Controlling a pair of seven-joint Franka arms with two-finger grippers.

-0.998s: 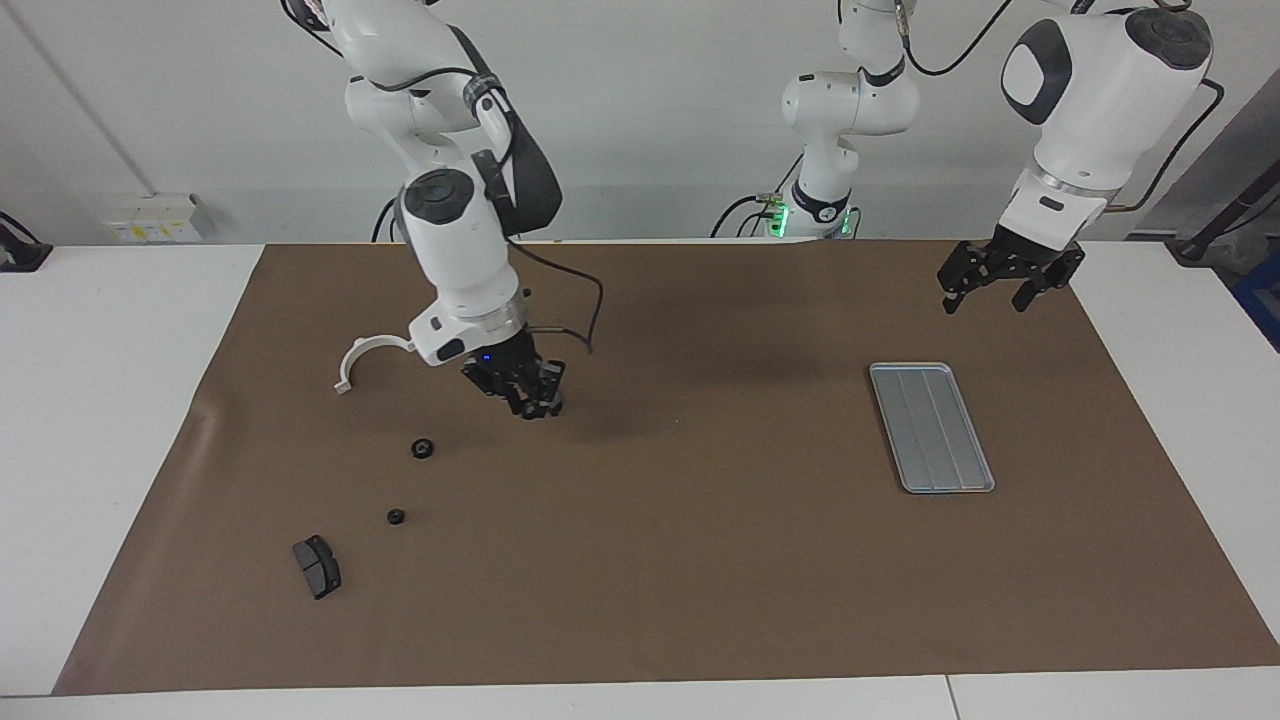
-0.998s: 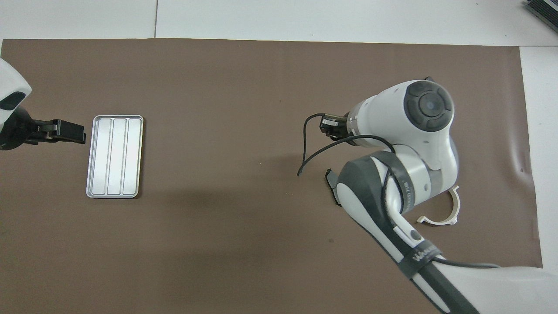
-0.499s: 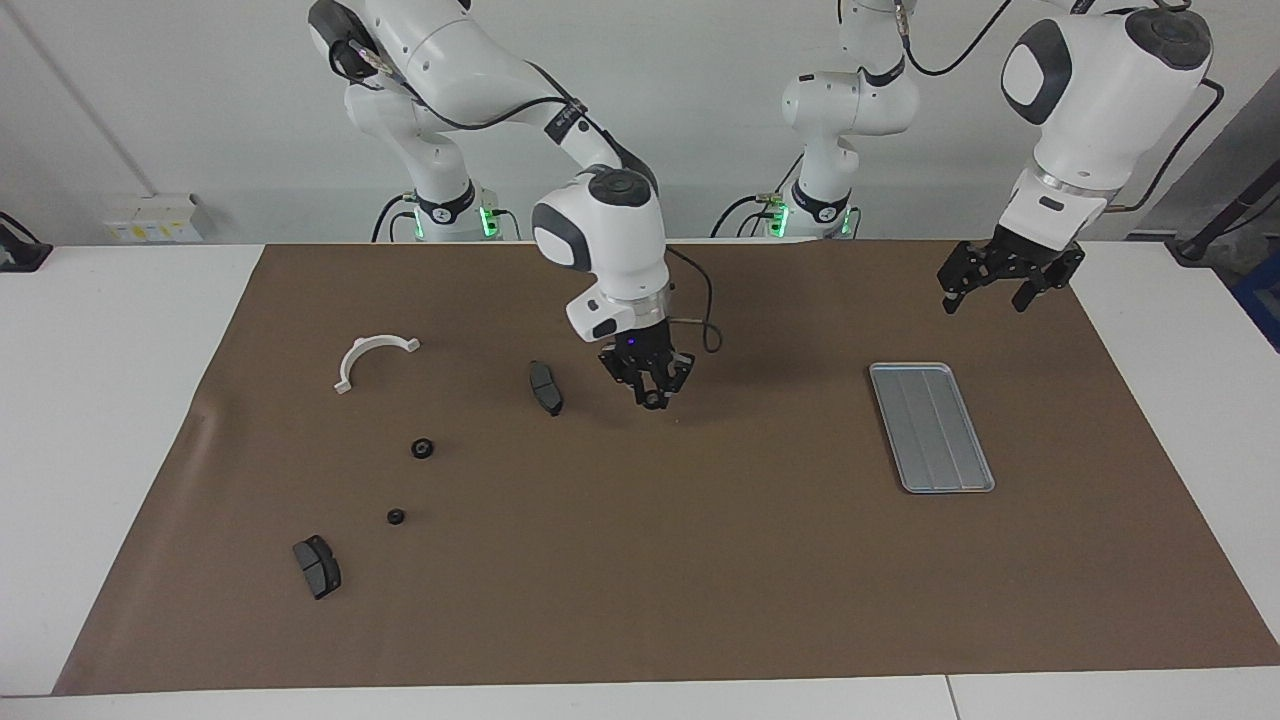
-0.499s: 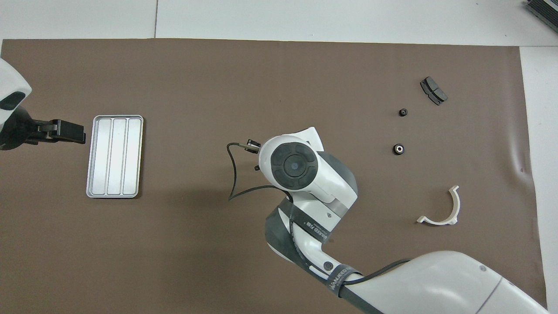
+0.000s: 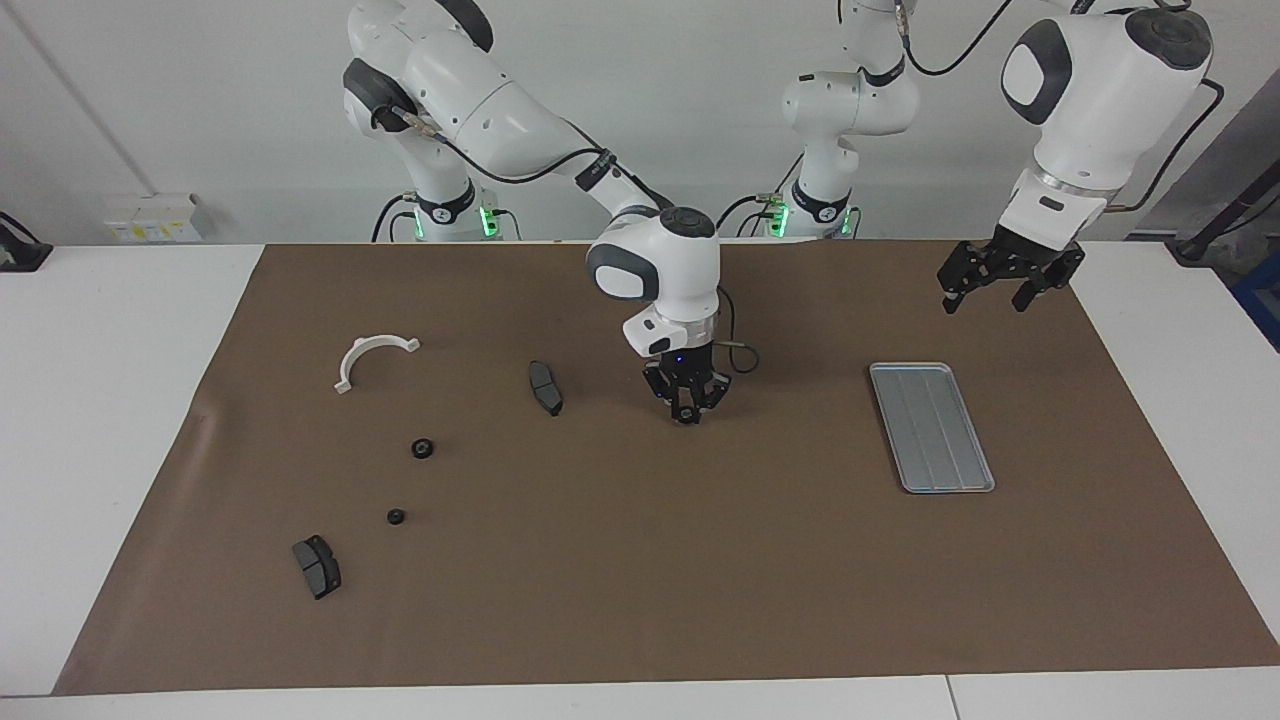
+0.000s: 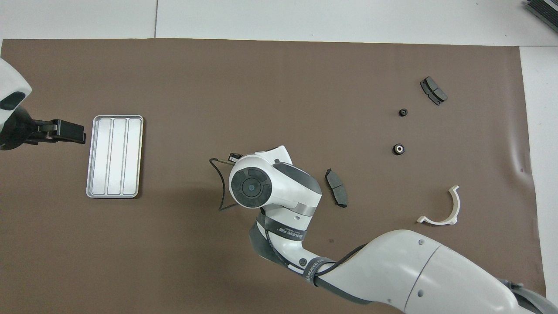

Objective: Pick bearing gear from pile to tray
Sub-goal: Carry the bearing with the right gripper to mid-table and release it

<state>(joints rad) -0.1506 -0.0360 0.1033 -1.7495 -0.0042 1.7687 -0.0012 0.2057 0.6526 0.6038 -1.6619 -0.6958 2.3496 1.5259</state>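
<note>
At the right arm's side of the bench (image 5: 640, 600) lie one white bracket (image 5: 375, 355), two brake pads (image 5: 317, 566) and two bearing gears (image 5: 423, 448), not yet picked. Mid-bench, the right gripper (image 5: 686, 408) hangs low, its fingers seemingly pinching a third gear (image 5: 686, 414). At its three o'clock in the facing view lies the one tray (image 5: 930, 425), empty, so nothing is delivered yet. The left gripper (image 5: 995, 285) waits at the tray's one o'clock with fingers spread.

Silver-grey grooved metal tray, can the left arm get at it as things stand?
Probably yes. The left gripper hangs open close beside the silver-grey grooved metal tray, nothing between them; the right gripper is over the brown mat's middle, well apart.
</note>
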